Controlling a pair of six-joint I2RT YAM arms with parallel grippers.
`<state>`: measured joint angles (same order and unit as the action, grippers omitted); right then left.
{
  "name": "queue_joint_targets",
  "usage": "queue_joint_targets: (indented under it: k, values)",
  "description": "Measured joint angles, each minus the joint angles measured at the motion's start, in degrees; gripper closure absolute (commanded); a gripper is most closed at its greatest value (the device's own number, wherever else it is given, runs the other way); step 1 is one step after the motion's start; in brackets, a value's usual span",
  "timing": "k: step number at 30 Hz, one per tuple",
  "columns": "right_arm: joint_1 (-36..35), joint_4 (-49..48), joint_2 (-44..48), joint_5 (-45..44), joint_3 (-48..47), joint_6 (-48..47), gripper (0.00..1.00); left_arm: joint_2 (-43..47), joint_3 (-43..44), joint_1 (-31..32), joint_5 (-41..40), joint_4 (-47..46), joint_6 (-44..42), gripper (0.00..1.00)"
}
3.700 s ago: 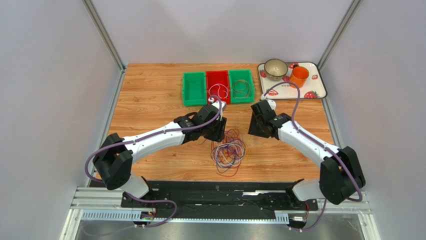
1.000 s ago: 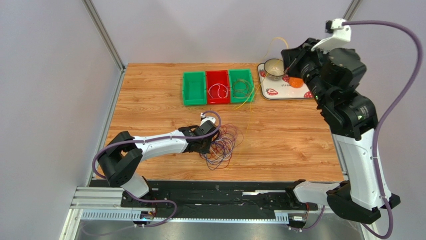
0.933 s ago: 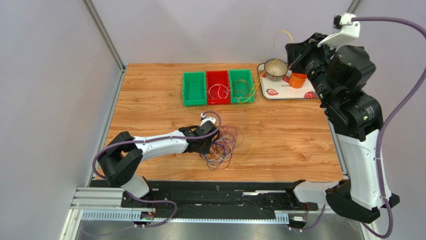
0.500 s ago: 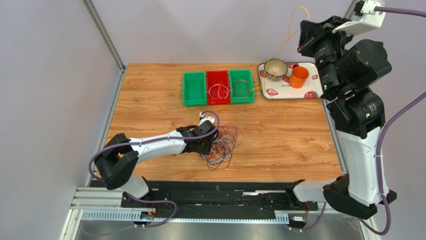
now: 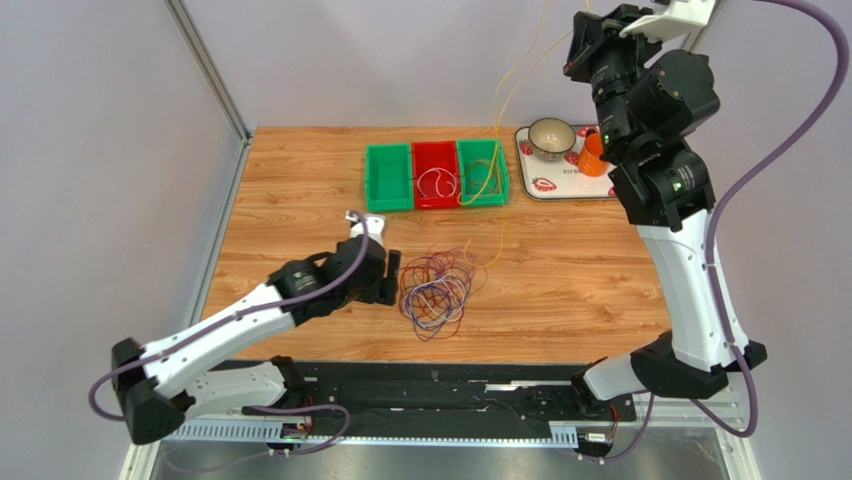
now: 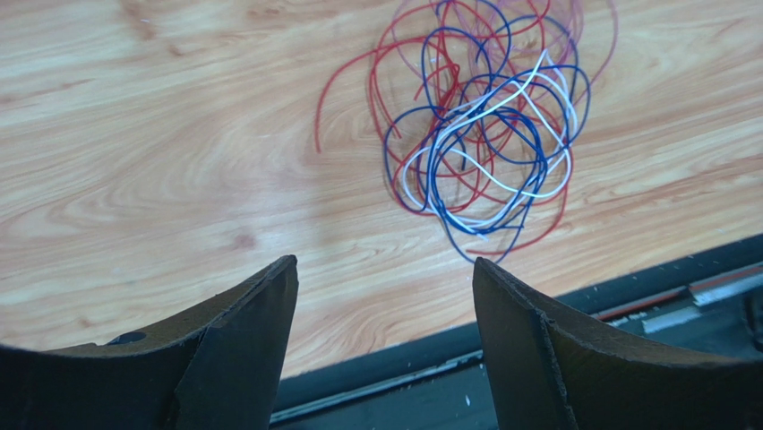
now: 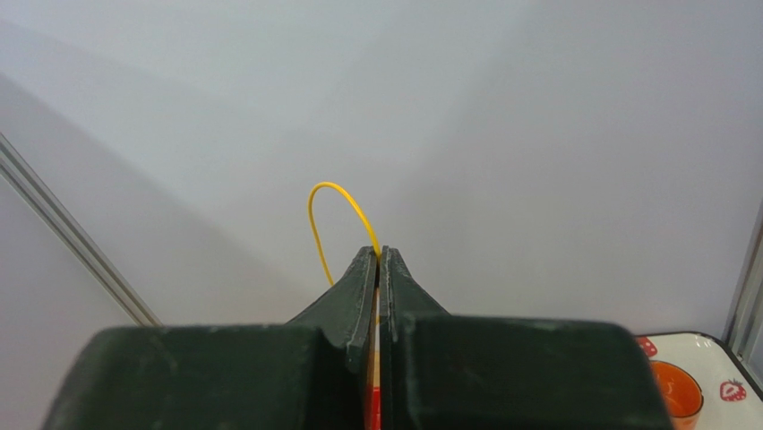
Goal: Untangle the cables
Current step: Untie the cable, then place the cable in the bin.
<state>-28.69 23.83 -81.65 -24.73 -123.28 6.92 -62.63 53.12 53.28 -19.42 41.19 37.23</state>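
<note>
At the left of the bench (image 5: 300, 190), your left gripper (image 5: 393, 279) sits low over the wood with its fingers spread wide and nothing between them. In the left wrist view the left gripper (image 6: 383, 266) points at bare bench, and the tangle of cables (image 6: 484, 134) lies just beyond it.

That tangle of cables (image 5: 436, 290) rests on the bench just to the right of the left gripper, near the front edge: red, blue, white and purple loops overlapping in one heap.

Behind it, three bins stand in a row, touching. The green bin (image 5: 389, 178) on the left looks bare inside, the red bin (image 5: 436, 158) holds a white cable (image 5: 437, 184), and the second green bin (image 5: 483, 153) holds a dark green cable (image 5: 488, 172).

A yellow cable (image 5: 497, 105) hangs from high above, down past the second green bin towards the tangle. You cannot tell whether its lower end touches the heap.

Your right gripper (image 5: 579, 42) is raised high over the far right corner. In the right wrist view the right gripper (image 7: 380, 257) is clamped on the yellow cable (image 7: 313, 224), which arcs out from its tips.

Below it, a tray (image 5: 560, 188) carries a bowl (image 5: 551, 138) and an orange cup (image 5: 590, 155), partly hidden by the arm.
</note>
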Motion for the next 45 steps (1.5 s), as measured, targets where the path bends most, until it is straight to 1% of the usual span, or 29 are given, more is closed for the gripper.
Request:
queue_joint_targets:
  k: [5, 9, 11, 15, 20, 27, 31, 39, 45]
  values:
    - [0.0, -4.0, -3.2, 0.5, -0.1, -1.5, 1.00, 13.5, 4.6, 0.0, -3.1, 11.1, 0.2, 0.20]
    - [0.0, -7.9, -6.0, 1.3, -0.2, -3.4, 1.00, 20.1, 8.7, 0.0, -4.5, 18.4, 0.5, 0.20]
    - [0.1, -9.8, -7.5, 1.4, -0.4, -4.2, 1.00, 22.8, 9.9, 0.0, -5.9, 20.7, 0.3, 0.18]
    - [0.7, -13.1, -11.5, 2.4, -2.0, -6.4, 1.00, 28.0, 9.3, 0.0, -8.4, 22.9, -0.2, 0.19]
    - [2.1, -17.5, -16.5, 3.5, -4.6, -8.6, 1.00, 29.7, 8.7, 0.0, -9.1, 23.5, -0.3, 0.19]
    - [3.6, -24.2, -23.6, 4.7, -8.8, -13.0, 1.00, 29.6, 8.4, 0.0, -9.6, 24.0, -0.2, 0.21]
    - [4.2, -25.9, -27.0, 5.5, -11.2, -14.3, 1.00, 29.0, 8.4, 0.0, -9.7, 24.0, -0.3, 0.22]
    - [5.7, -29.1, -29.4, 7.2, -11.4, -14.6, 1.00, 28.3, 8.4, 0.0, -9.6, 24.0, -0.3, 0.23]
    - [8.9, -29.7, -30.3, 9.9, -11.5, -11.9, 1.00, 28.2, 8.4, 0.0, -9.7, 24.0, -0.3, 0.23]
